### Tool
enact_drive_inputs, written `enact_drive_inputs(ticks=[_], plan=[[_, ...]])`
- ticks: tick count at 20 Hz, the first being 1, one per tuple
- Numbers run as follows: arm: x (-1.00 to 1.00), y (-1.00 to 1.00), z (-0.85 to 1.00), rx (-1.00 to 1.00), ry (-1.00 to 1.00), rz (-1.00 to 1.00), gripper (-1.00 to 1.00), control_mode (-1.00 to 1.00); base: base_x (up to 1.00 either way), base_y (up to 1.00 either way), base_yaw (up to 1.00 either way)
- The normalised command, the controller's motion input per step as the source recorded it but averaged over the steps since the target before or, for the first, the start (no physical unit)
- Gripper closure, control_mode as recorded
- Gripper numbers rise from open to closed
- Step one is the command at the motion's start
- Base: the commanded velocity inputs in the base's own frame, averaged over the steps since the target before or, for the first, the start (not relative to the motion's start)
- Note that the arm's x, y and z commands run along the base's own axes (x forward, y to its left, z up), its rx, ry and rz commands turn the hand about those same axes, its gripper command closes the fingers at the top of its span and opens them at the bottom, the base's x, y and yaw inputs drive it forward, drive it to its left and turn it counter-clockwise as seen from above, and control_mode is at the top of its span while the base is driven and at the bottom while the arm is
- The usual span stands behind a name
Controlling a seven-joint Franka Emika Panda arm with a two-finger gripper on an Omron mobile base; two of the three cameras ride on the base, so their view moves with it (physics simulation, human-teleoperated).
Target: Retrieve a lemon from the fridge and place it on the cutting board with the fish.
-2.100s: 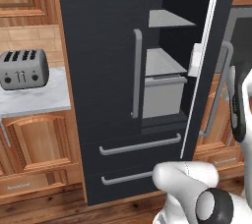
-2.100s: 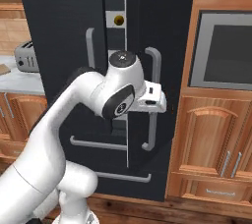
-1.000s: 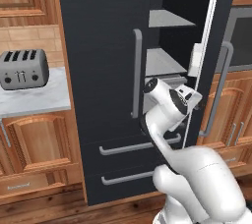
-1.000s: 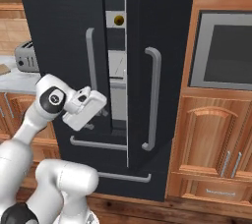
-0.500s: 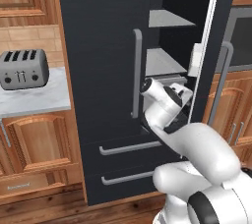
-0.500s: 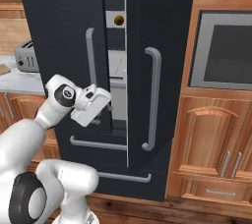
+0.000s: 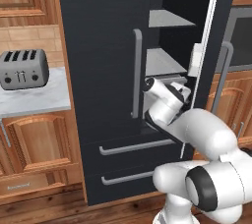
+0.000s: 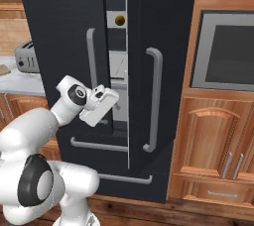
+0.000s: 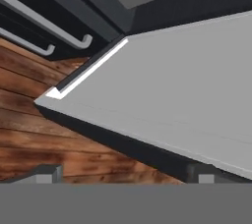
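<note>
We've got the gripper (image 9: 123, 173) spread wide and holding nothing, pushed in at the gap of the fridge (image 7: 106, 46) by its ajar door — the lemon (image 8: 119, 20) sits up at 12 o'clock on a high shelf, well above the hand.

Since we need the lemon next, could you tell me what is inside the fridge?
Inside the fridge, grey shelves show, and the lemon sits high in the door gap. The arm and doors cover the lower interior.
</note>
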Motion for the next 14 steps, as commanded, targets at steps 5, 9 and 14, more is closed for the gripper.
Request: enact_drive_inputs(ticks=[5, 9, 14], plan=[[0.27, -0.15, -0.23, 0.00, 0.04, 0.06, -1.00, -1.00, 0.00, 0.00, 0.00], [0.08, -0.39, -0.14, 0.00, 0.01, 0.02, -1.00, -1.00, 0.00, 0.00, 0.00], [-0.02, -0.45, -0.05, 0.00, 0.00, 0.00, -1.00, -1.00, 0.00, 0.00, 0.00]])
